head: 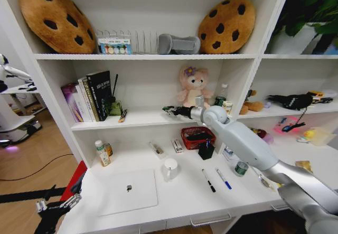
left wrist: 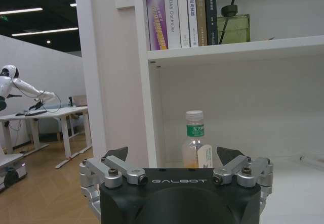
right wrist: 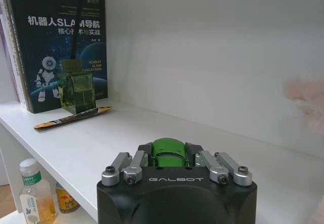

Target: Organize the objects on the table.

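Green toy pinched in right pincer above shelf, near diffuser bottle.

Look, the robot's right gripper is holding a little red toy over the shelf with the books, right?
Not quite: the toy is green, not red. The right wrist view shows the right gripper shut on it, above the shelf with the books.
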